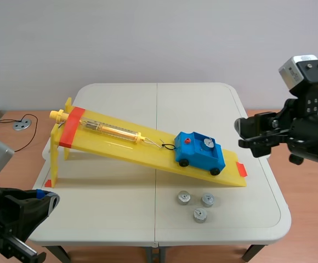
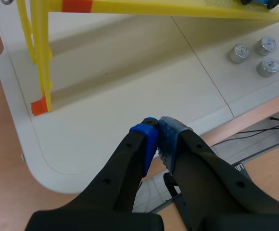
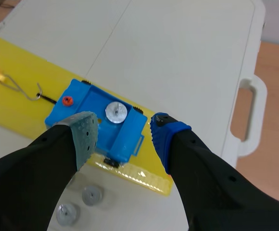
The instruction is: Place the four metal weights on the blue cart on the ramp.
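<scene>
Yellow ramp (image 1: 148, 156) is set across the white table (image 1: 109, 213), with the high end raised on legs toward the left and the low end resting on the table toward the right. Blue cart (image 1: 203, 159) is found on the ramp's lower part, wheels on the slope, short of the low end. One metal weight (image 1: 207, 143) is seated in the cart's open tray. A red knob (image 1: 187, 141) is noted at the cart's uphill end. The cart is tied by a dark cord and a wire hook to a clear spring scale (image 1: 107, 129), which is laid along the ramp's upper half.

Three further weights are found on the table, just in front of the ramp's low end and near the cart. Left weight (image 1: 183, 197) and right weight (image 1: 208, 199) are set side by side, with near weight (image 1: 200, 215) just in front of them.

Right pincer (image 3: 124, 126) is held raised, fingers partly open, nothing gripped. In its wrist view the cart and its weight are seen below, between the fingers.

Left pincer (image 2: 158, 130) is held low at the table's near left edge, pads pressed together on nothing, well apart from the weights.
</scene>
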